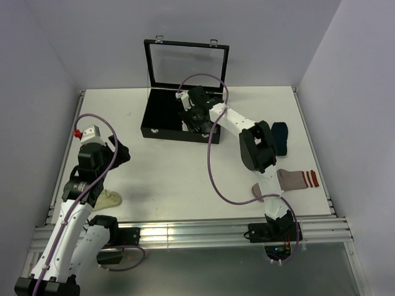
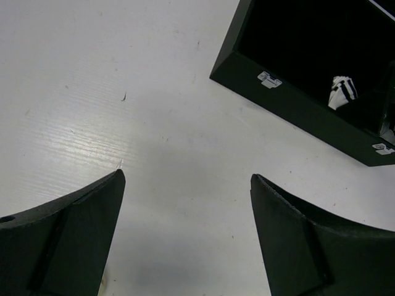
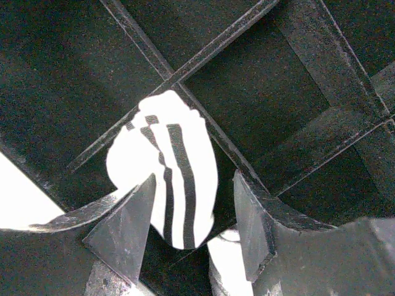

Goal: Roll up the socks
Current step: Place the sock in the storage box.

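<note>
A rolled white sock with black stripes lies inside the black box, on its dividers. My right gripper hangs over it, open. Its left finger overlaps the roll's edge, and a dark gap separates the roll from the right finger. From the left wrist the same roll shows in the box. A navy sock and a grey sock with reddish cuff stripes lie flat at the table's right. My left gripper stands wide open over bare table, holding nothing.
The box's glass lid stands upright at the back. A cream sock lies by the left arm's base. A pinkish sock peeks out under the right arm. A second white shape sits low in the box, below the roll.
</note>
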Robot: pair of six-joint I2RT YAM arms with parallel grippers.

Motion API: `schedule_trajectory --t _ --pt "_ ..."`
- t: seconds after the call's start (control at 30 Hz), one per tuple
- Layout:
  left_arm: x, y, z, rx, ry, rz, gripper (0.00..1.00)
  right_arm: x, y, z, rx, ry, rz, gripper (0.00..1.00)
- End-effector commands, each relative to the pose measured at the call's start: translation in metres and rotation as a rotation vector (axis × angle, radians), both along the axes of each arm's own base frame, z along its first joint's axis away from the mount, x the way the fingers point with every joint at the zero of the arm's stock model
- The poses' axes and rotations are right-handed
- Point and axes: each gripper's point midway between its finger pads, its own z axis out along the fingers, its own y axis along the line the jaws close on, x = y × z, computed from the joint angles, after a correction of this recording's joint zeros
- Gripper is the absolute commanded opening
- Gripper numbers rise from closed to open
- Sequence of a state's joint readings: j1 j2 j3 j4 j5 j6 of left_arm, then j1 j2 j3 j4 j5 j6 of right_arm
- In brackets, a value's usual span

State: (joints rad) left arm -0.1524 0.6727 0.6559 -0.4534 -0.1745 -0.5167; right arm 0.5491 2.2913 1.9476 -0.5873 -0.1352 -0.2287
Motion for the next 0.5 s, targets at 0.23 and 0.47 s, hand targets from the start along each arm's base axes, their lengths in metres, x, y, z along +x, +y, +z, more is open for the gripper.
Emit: schedule_trajectory --t 0.23,0.47 --pt "0.003 0.0 0.009 0.007 -0.045 -0.003 0.88 -0.017 0.024 0.056 0.133 0.003 -0.01 0.6" --pt "0.003 0.0 0.008 0.006 -0.043 -0.001 0.88 -0.011 0.025 0.071 0.173 -0.038 -0.048 0.6"
